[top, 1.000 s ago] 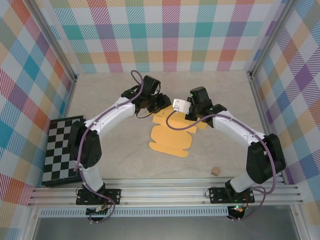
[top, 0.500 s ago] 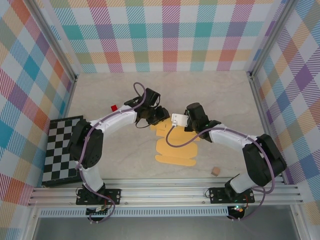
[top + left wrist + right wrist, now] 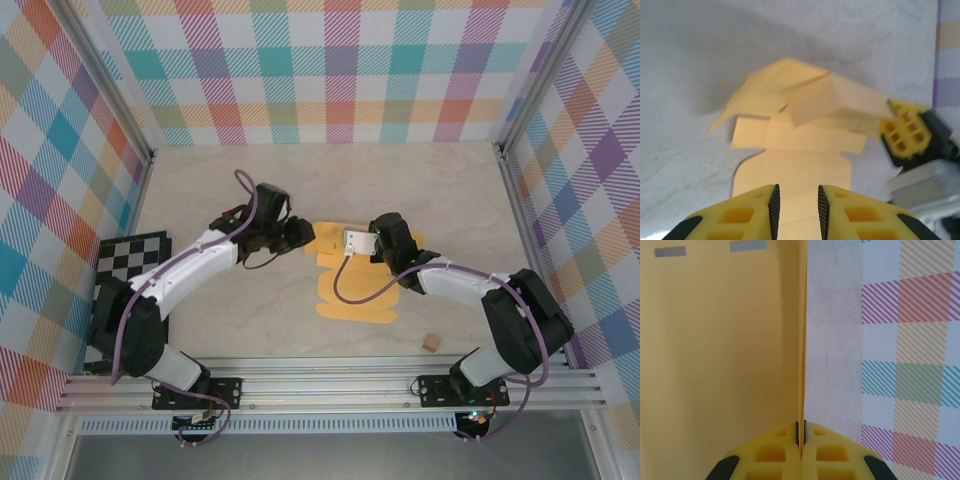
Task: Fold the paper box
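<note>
One yellow-orange cardboard paper box (image 3: pixel 365 300), partly folded, lies in the middle of the tabletop (image 3: pixel 200 190). There are two grippers. The right gripper (image 3: pixel 801 432) pinches one panel tight, probably to stand it up. The left gripper (image 3: pixel 796 200) hangs over a flap with its jaws a little apart, gripping nothing. One small tan cube (image 3: pixel 431 343) sits near the front edge.

Likely a robotics lab test cell: plaid walls (image 3: pixel 340 70) enclose a pale worktop (image 3: pixel 450 190), with two arms (image 3: pixel 190 265) bolted to aluminium rails (image 3: pixel 330 385) at its near edge.
</note>
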Available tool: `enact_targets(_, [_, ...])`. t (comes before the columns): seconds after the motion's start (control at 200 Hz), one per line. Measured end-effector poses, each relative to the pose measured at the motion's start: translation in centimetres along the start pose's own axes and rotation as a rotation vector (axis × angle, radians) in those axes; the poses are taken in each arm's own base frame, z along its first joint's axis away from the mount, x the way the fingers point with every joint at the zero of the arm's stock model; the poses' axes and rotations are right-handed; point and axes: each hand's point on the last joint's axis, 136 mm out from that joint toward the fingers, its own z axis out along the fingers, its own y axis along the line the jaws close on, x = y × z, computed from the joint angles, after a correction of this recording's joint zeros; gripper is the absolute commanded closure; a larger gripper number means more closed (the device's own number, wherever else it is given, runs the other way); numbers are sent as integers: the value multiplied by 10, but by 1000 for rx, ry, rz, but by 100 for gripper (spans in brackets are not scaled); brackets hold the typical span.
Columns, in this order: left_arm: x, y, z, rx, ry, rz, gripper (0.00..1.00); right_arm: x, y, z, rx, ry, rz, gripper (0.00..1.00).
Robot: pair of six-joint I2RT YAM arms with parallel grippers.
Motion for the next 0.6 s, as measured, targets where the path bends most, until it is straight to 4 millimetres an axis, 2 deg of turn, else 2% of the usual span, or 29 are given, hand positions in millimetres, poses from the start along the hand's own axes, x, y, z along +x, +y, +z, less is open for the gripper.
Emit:
enact_targets(0.145, [49,41,26,-26,98,8,66,0,-4,-4,35,-6,-11,100])
enact_targets(0.23, [65,50,42,-37,142,26,65,1,0,-5,38,-9,-18,100])
enact_targets(0.355, [61,42,58,-3,115,76,63,0,3,-6,37,-12,-21,100])
enact_targets(0.53, [37,26,75,73,10,179,61,-1,3,-6,36,-14,-21,100])
enact_targets(0.6, [33,28,84,70,-13,213,59,-1,3,-7,36,-14,-20,100])
